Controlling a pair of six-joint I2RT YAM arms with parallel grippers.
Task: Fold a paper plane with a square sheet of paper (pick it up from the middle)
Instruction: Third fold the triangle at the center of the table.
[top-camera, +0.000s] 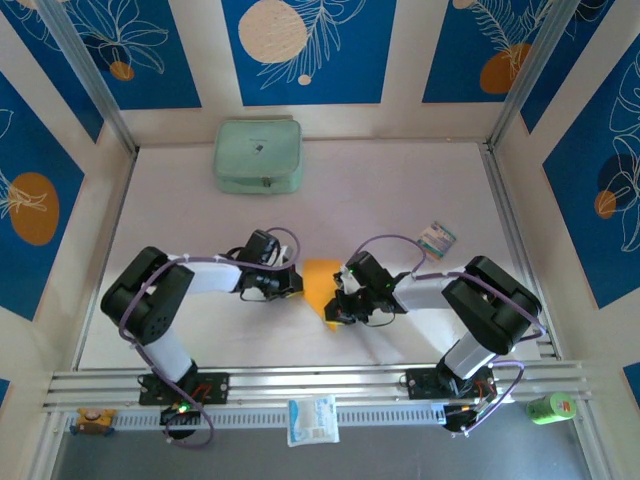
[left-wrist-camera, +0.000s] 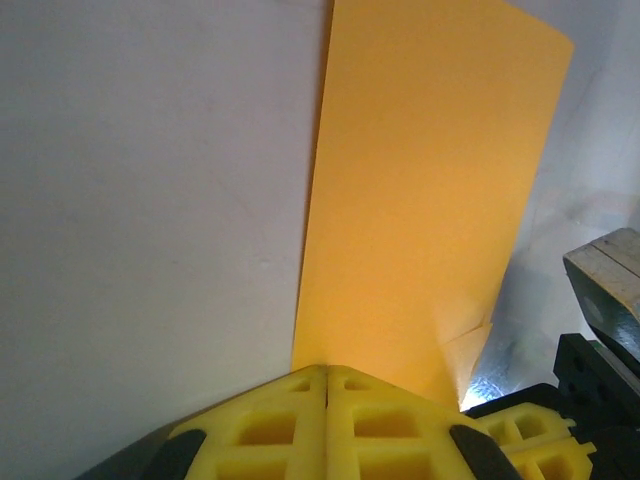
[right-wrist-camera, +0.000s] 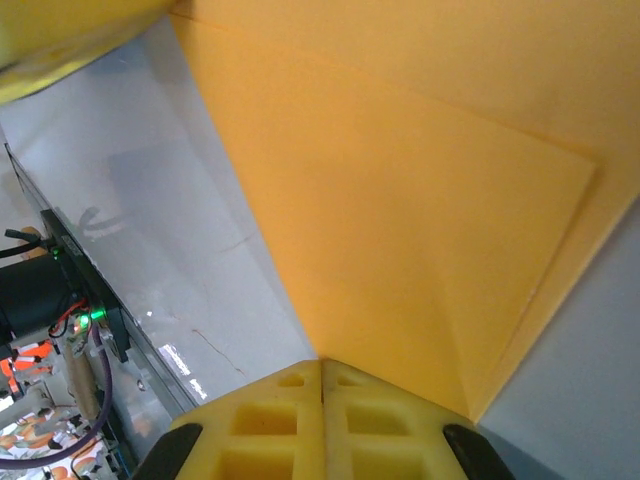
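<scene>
- The left gripper (top-camera: 296, 283) has its fingertips masked by its own wrist body in the top view. In the left wrist view its yellow pads (left-wrist-camera: 270, 425) are seen pressed flat together. The near edge of the sheet of paper (left-wrist-camera: 420, 200) is seen running into their seam, so the jaws are recorded as closed on the sheet.
- The sheet of paper is found near the middle of the table (top-camera: 400, 190), between the two grippers and touching both. Its side edges are partly covered by them from above. Its long axis is seen running far to near, narrowing to a tip at the near end. A folded-over layer is noted in the right wrist view, its far part cut off.
- The right gripper (top-camera: 340, 303) is likewise recorded as closed on the sheet's edge.
</scene>
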